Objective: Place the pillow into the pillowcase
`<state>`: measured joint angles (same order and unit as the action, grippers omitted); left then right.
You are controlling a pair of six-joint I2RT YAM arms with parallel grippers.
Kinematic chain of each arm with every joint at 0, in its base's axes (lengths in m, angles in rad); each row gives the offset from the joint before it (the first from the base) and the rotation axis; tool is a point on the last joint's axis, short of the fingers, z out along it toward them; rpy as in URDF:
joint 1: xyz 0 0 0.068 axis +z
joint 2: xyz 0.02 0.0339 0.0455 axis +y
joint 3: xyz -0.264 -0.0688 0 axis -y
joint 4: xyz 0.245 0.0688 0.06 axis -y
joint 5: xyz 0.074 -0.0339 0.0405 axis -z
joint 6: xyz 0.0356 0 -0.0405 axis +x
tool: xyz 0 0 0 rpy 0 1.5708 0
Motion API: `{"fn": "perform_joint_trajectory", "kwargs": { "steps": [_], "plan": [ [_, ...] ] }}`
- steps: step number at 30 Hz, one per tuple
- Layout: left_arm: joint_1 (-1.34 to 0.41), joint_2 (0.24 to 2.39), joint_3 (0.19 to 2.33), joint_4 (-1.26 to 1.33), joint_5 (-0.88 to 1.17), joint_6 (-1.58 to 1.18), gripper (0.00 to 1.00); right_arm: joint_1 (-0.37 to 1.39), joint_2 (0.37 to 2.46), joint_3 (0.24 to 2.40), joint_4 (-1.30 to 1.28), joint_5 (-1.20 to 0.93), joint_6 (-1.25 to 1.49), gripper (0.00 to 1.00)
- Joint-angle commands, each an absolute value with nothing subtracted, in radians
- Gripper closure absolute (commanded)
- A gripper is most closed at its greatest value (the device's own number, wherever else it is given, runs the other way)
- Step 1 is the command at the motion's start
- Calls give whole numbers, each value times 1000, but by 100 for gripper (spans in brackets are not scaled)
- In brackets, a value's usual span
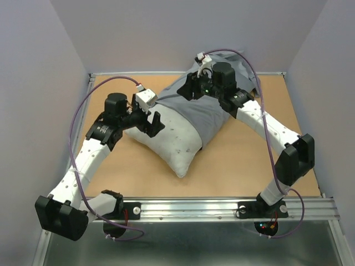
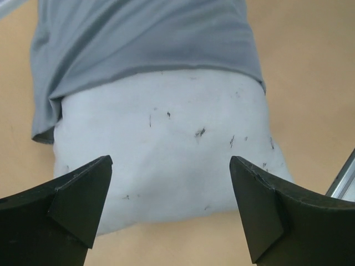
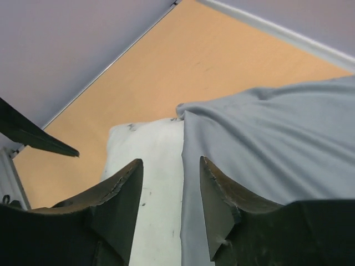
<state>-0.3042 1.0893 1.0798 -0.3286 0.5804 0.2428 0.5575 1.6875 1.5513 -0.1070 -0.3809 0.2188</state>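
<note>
Left gripper [image 2: 171,163] gapes wide and empty over the pillow's [image 2: 166,127] bare end. Right gripper [image 3: 170,163], jaws apart, hovers at the pillowcase [image 3: 277,144] hem. Pillow lies roughly half sheathed. The next move likely calls for gripping the hem and pulling it farther on.

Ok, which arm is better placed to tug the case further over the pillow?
Likely right: the right gripper straddles the pillowcase hem, jaws part open. The left gripper hangs wide open over the bare pillow end, short of the hem.
</note>
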Motion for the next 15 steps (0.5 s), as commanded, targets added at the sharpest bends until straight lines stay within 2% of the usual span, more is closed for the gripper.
{"fn": "perform_joint_trajectory", "kwargs": {
  "steps": [1, 6, 15],
  "plan": [
    [-364, 1098, 1006, -243, 439, 232, 1, 572, 1664, 1626, -198, -292, 52, 50],
    [-364, 1059, 921, -114, 408, 53, 1, 612, 1755, 1683, -311, -218, -86, 46],
    [-318, 973, 822, -126, 416, -34, 1, 698, 1917, 1819, -483, -117, -224, 44]
  ]
}}
